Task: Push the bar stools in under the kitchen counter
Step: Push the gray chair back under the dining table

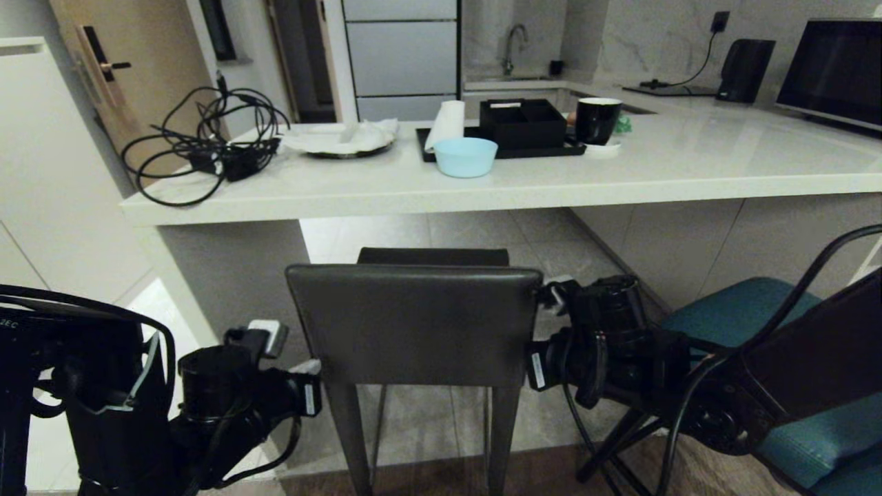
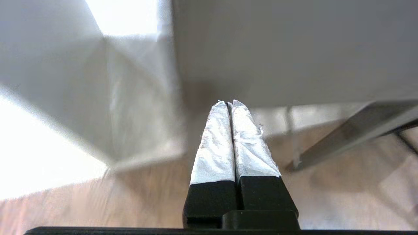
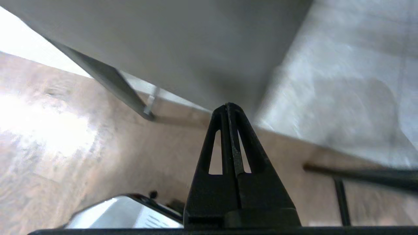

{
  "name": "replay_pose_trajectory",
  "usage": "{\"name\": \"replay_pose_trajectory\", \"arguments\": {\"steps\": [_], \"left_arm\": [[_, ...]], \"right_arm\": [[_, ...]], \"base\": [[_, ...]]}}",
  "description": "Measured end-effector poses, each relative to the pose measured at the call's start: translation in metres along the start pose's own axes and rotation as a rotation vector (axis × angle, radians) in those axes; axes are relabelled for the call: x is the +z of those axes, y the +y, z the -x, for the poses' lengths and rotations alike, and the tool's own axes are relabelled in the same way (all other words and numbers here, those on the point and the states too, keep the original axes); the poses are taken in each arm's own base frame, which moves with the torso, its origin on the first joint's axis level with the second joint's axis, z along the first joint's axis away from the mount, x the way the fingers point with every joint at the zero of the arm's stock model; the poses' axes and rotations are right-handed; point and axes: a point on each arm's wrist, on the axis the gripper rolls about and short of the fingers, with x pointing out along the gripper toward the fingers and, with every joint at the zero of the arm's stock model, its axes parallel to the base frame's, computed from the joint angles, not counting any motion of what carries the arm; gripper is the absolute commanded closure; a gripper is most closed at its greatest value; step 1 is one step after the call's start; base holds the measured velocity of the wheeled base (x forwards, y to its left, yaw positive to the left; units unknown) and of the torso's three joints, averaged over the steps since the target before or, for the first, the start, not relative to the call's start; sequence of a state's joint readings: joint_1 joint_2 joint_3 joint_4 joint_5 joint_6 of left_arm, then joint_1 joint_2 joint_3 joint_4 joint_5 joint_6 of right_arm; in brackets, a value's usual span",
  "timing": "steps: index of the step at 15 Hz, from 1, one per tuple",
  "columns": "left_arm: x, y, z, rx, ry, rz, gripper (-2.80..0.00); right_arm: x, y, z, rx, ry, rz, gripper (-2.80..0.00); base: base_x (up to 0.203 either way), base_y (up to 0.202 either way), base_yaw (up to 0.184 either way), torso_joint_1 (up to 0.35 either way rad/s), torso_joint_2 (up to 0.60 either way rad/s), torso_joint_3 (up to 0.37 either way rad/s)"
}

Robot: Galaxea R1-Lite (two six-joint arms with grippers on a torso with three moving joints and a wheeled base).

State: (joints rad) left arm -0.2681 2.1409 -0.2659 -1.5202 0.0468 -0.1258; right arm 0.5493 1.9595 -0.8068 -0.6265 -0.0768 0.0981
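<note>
Both pincers, left pincer and right pincer, pressed together, flank the dark grey leather square-backed stool at six o'clock of the glossy white stone-look table.

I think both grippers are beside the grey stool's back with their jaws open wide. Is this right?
Not quite. The left gripper and right gripper do flank the grey stool, but their jaws are shut, as both wrist views show.

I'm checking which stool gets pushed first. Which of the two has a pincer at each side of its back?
The dark grey stool with the rectangular back: the left pincer and right pincer flank it. The teal stool stands off to the right.
</note>
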Motion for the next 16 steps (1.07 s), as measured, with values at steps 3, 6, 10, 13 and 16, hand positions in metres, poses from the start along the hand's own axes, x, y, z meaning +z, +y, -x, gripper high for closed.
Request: {"name": "replay_pose_trajectory", "arguments": {"steps": [3, 6, 10, 13, 16], "left_arm": [[0.000, 0.040, 0.000, 0.058, 0.009, 0.019, 0.00], [0.013, 0.069, -0.031, 0.094, -0.079, -0.030, 0.00], [0.032, 0.083, -0.081, 0.115, -0.220, -0.063, 0.00], [0.046, 0.082, -0.107, 0.131, -0.314, -0.075, 0.00], [0.057, 0.069, -0.116, 0.091, -0.358, -0.086, 0.00]], "right_arm": [[-0.001, -0.029, 0.004, -0.076, 0.004, -0.025, 0.00], [0.007, -0.039, 0.001, -0.130, -0.027, -0.034, 0.00], [0.024, -0.028, -0.015, -0.117, -0.081, -0.023, 0.00], [0.034, -0.016, -0.030, -0.096, -0.111, -0.012, 0.00], [0.039, -0.007, -0.043, -0.085, -0.130, -0.006, 0.00]], "base": [[0.000, 0.000, 0.000, 0.000, 0.00, 0.000], [0.000, 0.000, 0.000, 0.000, 0.00, 0.000], [0.000, 0.000, 0.000, 0.000, 0.00, 0.000], [0.000, 0.000, 0.000, 0.000, 0.00, 0.000], [0.000, 0.000, 0.000, 0.000, 0.00, 0.000]]}}
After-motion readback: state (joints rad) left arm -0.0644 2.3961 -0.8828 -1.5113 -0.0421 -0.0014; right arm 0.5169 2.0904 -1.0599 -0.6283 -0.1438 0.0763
